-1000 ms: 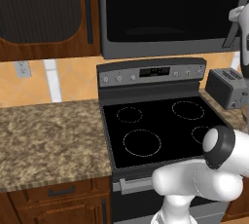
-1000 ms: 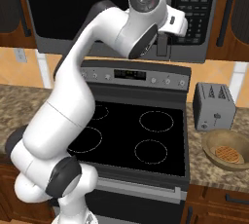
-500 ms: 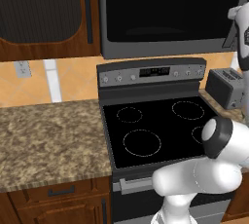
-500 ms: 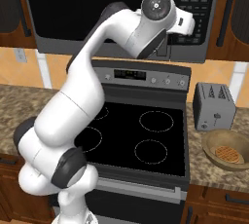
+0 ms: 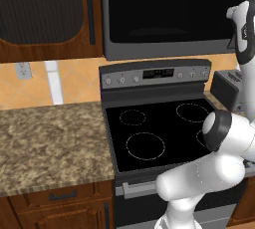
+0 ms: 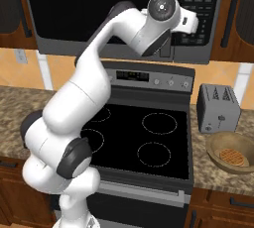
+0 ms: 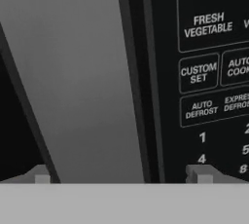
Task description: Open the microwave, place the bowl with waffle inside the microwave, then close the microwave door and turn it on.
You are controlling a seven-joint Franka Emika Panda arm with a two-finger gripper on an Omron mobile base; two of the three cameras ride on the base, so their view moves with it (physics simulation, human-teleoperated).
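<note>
On the surface at the robot's right, the bowl with waffle (image 6: 232, 152) sits untouched just in front of the toaster (image 6: 218, 108). Above the stove (image 6: 144, 145), the gripper (image 7: 121, 173) has pushed in close to the microwave (image 6: 119, 14) over the last second. Its jaws stand open astride the grey handle (image 7: 82, 77) of the closed microwave door (image 5: 174, 9), beside the keypad (image 7: 209, 72). The opening pull looks imminent.

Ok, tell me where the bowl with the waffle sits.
The bowl sits on the counter at the far right of the right base view, just in front of the toaster and right of the stove.
</note>
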